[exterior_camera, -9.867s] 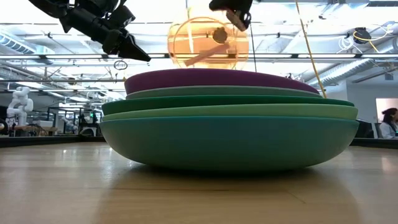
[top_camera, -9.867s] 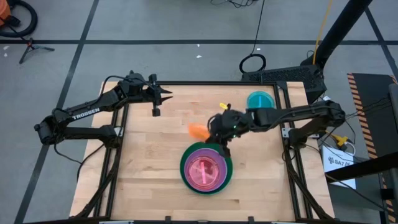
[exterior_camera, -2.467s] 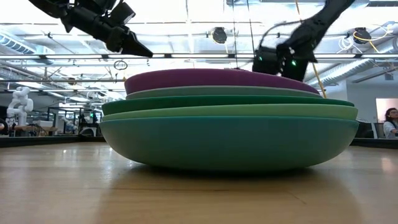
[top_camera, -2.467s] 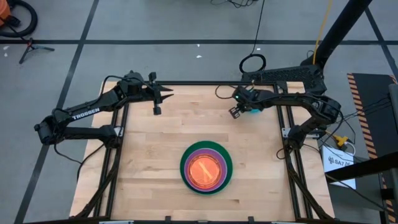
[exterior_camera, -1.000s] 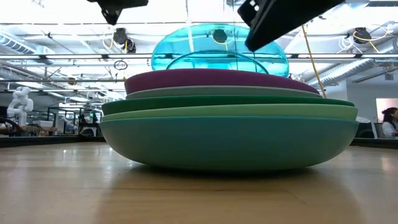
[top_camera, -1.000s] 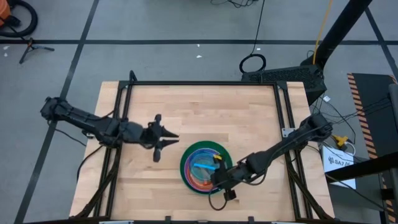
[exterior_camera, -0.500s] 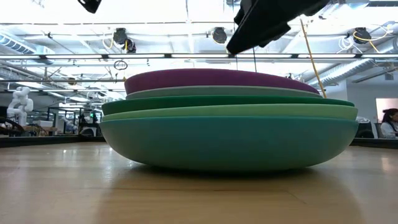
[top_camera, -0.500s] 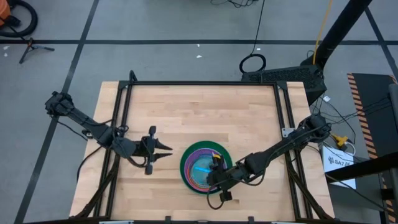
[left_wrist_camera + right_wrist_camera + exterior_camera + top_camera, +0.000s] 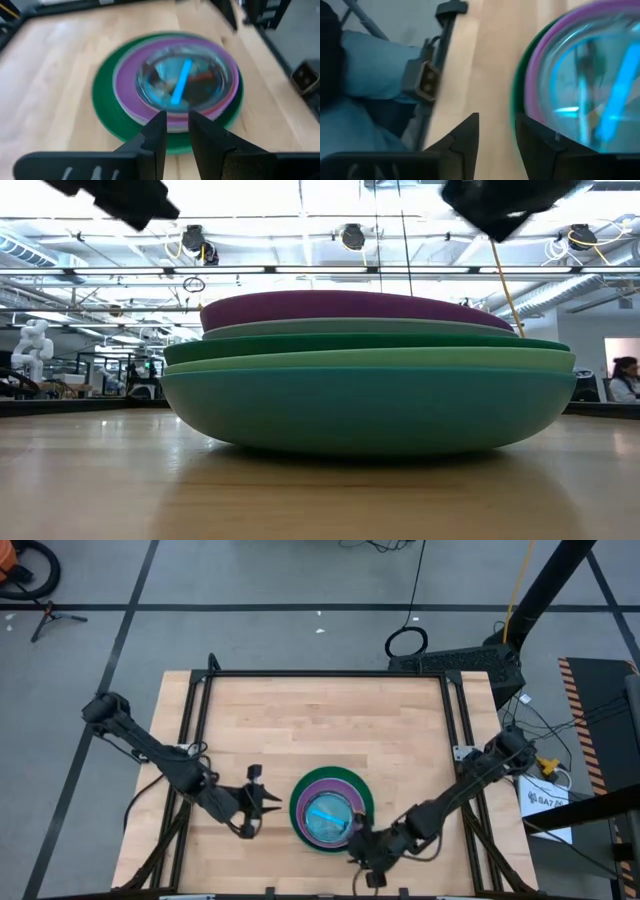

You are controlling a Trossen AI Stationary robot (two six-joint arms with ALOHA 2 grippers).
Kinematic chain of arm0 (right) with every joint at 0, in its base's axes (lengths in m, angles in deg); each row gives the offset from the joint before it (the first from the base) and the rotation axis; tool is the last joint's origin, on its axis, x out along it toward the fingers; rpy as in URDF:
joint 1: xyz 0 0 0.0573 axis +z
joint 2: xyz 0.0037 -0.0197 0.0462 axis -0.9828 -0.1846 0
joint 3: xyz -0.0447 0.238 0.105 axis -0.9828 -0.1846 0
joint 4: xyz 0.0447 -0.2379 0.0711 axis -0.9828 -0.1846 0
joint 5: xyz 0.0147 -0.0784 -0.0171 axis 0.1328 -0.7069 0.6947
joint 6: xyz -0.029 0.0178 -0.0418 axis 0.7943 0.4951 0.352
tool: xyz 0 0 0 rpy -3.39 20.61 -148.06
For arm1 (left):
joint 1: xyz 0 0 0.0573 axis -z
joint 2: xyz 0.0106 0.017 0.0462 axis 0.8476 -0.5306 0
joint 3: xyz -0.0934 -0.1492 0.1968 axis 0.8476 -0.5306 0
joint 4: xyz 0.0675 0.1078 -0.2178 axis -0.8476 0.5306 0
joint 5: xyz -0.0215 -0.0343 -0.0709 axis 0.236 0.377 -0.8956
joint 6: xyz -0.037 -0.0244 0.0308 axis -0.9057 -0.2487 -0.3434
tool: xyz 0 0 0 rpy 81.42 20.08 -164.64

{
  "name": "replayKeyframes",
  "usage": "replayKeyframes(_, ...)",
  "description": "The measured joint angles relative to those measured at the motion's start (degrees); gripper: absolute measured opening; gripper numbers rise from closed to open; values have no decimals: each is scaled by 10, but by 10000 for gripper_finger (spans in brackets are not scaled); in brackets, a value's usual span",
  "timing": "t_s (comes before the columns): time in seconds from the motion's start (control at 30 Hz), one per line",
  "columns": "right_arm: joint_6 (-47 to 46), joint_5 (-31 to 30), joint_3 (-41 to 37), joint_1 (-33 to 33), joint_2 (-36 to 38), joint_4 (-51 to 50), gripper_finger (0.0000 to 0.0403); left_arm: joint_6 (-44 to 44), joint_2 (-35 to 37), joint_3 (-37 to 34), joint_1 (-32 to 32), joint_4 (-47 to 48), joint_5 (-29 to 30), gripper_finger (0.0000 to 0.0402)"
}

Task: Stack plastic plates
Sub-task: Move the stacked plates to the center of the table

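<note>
High view, clear teal plate [image 9: 327, 815] nested atop stacked plates [image 9: 362, 791], table [image 9: 300, 720]

A robotics lab — ceiling pipes [image 9: 300, 272] overhead (industrial), a white humanoid figure [image 9: 30, 345] standing beyond the table [image 9: 300, 720].

Stacked plastic plates [image 9: 331, 812] sit between both hands.

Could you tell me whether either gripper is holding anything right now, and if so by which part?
Nothing is held. The right gripper is open beside the plate stack, clear of the teal plate on top. The left gripper is empty too, its fingers close together.
</note>
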Motion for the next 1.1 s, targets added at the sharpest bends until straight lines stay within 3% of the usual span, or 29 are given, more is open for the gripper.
replayKeyframes(0.23,-109,-9,0,65,-10,-20,118,-58,-93,0,20,0,-60,88)
replayKeyframes(0.4,-126,-62,0,84,-48,-29,118,-74,-164,0,36,-17,-64,88)
replayKeyframes(0.6,-125,-79,0,71,-102,-35,118,-60,-226,0,37,-98,-64,88)
replayKeyframes(0.87,-111,-119,0,37,-123,-44,118,-29,-237,0,19,-122,-64,88)
replayKeyframes(1.1,-107,-205,0,-3,-120,-51,117,-1,-225,0,3,-91,-52,88)
